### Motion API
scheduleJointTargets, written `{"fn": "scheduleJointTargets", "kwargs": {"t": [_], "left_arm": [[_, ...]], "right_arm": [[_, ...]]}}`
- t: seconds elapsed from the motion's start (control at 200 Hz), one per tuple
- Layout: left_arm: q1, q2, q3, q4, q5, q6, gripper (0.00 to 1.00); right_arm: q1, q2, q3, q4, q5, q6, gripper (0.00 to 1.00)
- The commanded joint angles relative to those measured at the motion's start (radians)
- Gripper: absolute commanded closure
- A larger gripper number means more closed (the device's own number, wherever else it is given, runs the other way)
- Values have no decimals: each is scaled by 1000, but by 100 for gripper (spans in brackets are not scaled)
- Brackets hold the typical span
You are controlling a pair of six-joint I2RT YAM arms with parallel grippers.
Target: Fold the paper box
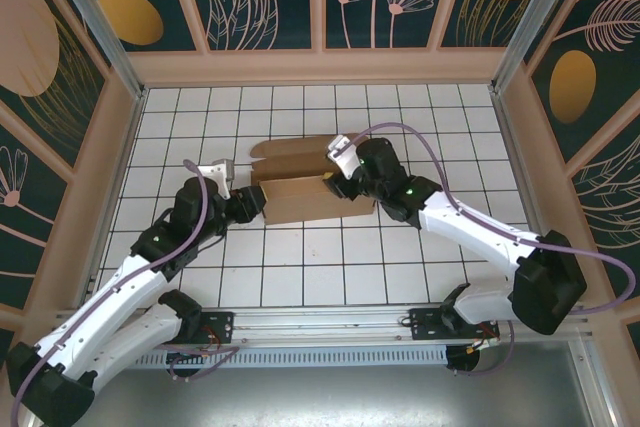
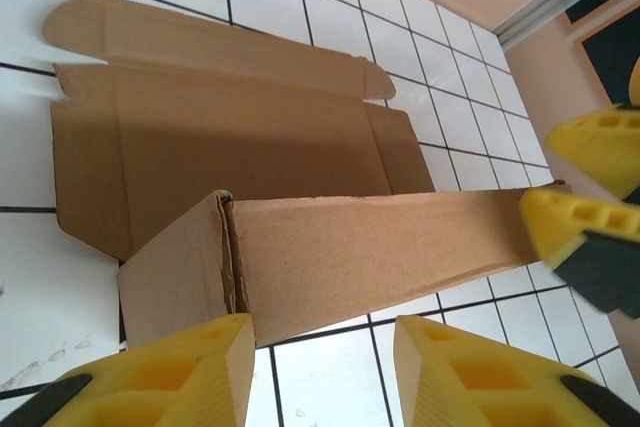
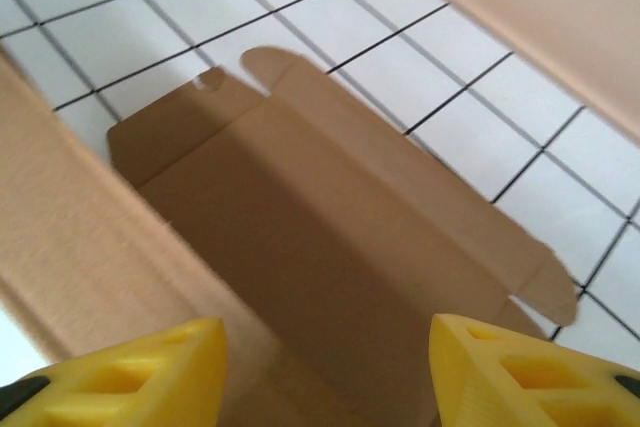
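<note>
From above, we see the paper box [image 1: 300, 182] mid-table [image 1: 300, 267], with the left end effector [image 1: 255, 202] at its left end and the right end effector [image 1: 335, 182] at its right. On the left wrist, we find the fingers [image 2: 190, 367] apart before a raised wall, gripping nothing. On the right wrist, the fingers [image 3: 150, 367] are spread over the box's floor, holding nothing.

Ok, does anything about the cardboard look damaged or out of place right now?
One thing: on the paper box, the raised wall's corner nearest the left tool looks ragged and slightly crumpled along its crease. Otherwise nothing stands out; the far flap lies flat on the table.
</note>
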Motion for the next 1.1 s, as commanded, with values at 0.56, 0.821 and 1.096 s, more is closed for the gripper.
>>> {"fn": "scheduleJointTargets", "kwargs": {"t": [0.56,0.821,1.096], "left_arm": [[-6,-158,-57,-95,-208,-86,55],[-6,-25,-11,-23,-326,-2,44],[-5,-34,-25,129,-453,206,33]], "right_arm": [[428,-103,-459,329,510,207,50],[440,11,-421,332,496,257,37],[272,-272,-439,317,205,212,28]]}}
